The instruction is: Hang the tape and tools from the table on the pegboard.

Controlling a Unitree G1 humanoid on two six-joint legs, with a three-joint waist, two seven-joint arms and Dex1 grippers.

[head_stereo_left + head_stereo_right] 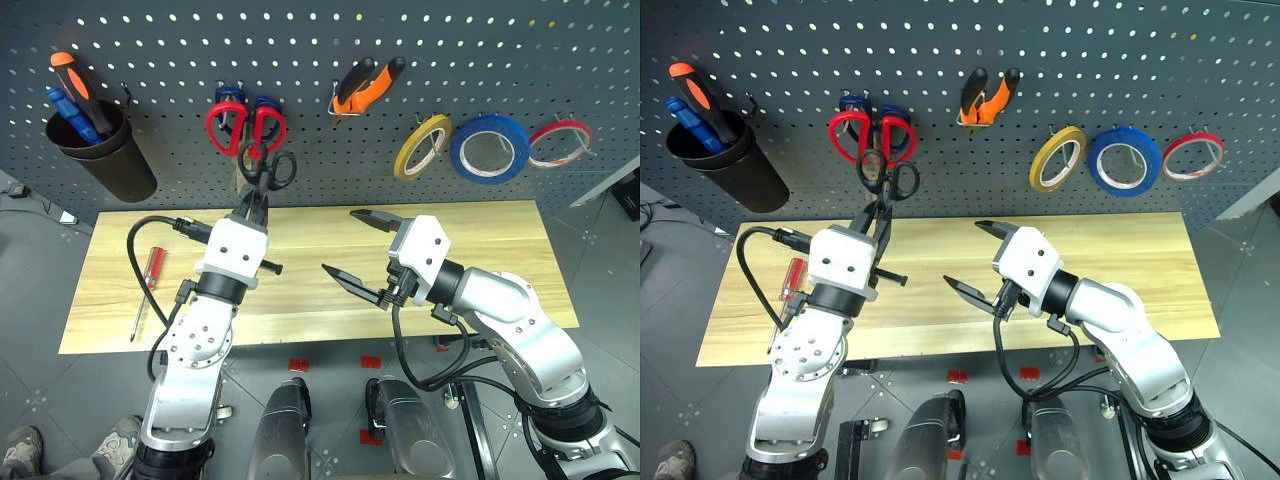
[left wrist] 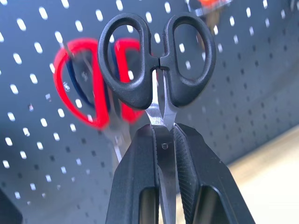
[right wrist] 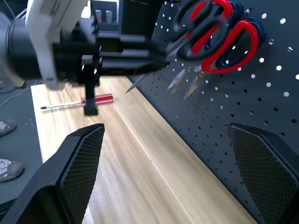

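Left wrist view: left gripper [image 2: 163, 140] clamped on the small scissors [image 2: 156, 60] by their blades, handles raised toward the pegboard [image 1: 320, 60]; right gripper [image 1: 362, 250] spread, empty. Pliers [image 1: 365, 85] and blue tape [image 1: 489, 147] already hang; the screwdriver [image 1: 146, 285] remains on the table [image 1: 500, 250].

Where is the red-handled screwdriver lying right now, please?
In the left eye view the screwdriver lies near the left end of the table, left of the left arm and below the black cup on the pegboard.

The small scissors' [image 2: 156, 70] blades are hidden between the left end effector's [image 2: 164, 140] fingers.
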